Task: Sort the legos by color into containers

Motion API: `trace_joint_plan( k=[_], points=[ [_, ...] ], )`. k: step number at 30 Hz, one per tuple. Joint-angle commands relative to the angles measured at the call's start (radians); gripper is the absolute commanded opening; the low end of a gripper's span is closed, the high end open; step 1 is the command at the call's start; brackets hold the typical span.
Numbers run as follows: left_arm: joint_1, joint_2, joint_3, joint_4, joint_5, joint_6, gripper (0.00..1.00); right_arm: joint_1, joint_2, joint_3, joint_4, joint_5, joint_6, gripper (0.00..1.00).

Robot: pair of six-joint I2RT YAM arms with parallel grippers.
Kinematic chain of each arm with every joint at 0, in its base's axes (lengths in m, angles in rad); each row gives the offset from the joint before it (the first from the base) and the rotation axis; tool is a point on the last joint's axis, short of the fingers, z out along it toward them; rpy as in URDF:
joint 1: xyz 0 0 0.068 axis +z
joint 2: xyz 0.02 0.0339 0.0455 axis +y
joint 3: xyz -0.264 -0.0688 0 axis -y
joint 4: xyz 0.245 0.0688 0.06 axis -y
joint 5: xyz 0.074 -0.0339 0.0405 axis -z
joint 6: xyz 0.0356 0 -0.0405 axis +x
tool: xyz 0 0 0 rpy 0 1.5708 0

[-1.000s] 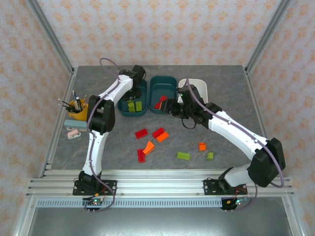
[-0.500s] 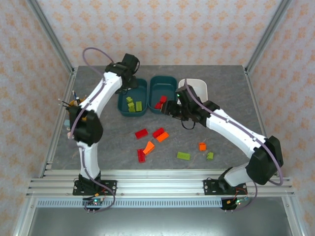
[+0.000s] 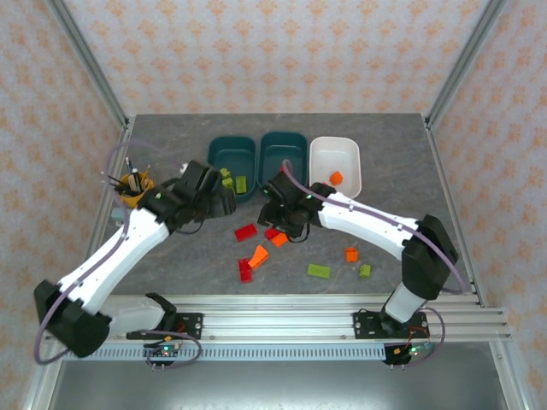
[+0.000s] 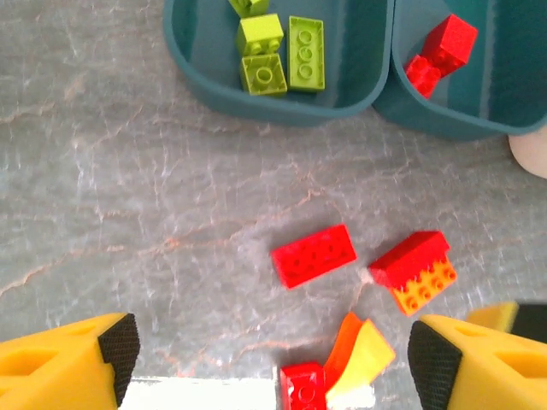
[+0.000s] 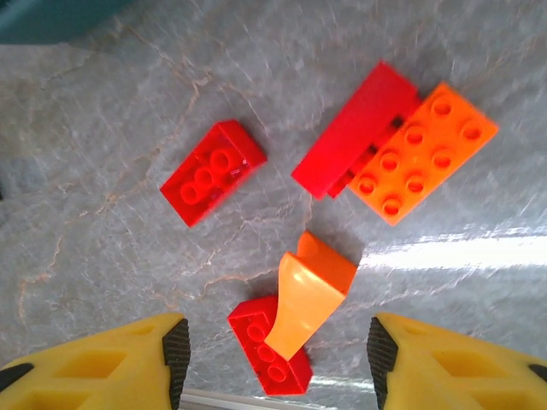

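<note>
Left gripper (image 4: 273, 350) and right gripper (image 5: 278, 350), both released and empty, hover over the same red and orange plastic legos (image 5: 211, 172), just near of the dark teal plastic trays (image 4: 273, 109); the converging arms could collide.

Both arms bend inward — left pincer (image 4: 273, 367) and right pincer (image 5: 278, 359) point down, jaws apart.

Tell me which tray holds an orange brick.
The white tray, rightmost in the row: an orange brick lies in it. The left teal tray holds lime green bricks, the middle teal tray red bricks.
</note>
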Motion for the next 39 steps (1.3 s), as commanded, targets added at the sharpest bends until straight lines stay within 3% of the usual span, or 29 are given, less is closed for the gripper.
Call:
trace_joint_plan(
  k=[1, 7, 14, 22, 30, 39],
  points=[
    [-0.011, -0.143, -0.071, -0.031, 0.032, -0.043, 0.90, 0.055, 0.035, 0.007, -0.015, 0.045, 0.168, 0.60],
    [-0.011, -0.380, -0.143, -0.111, 0.126, -0.009, 0.93, 0.120, 0.105, -0.049, 0.091, 0.041, 0.323, 0.62],
    [-0.011, -0.517, -0.176, -0.161, 0.192, -0.038, 0.97, 0.150, 0.194, -0.017, 0.097, 0.069, 0.390, 0.59],
    [-0.011, -0.514, -0.146, -0.166, 0.215, -0.013, 0.97, 0.162, 0.279, 0.021, 0.084, 0.075, 0.441, 0.49],
    [-0.011, -0.509, -0.142, -0.150, 0.225, -0.003, 0.96, 0.161, 0.303, 0.052, 0.069, 0.122, 0.438, 0.25],
    [-0.012, -0.427, -0.130, 0.011, 0.271, -0.031, 0.96, 0.115, 0.166, 0.230, -0.186, 0.353, 0.200, 0.18]
  ],
)
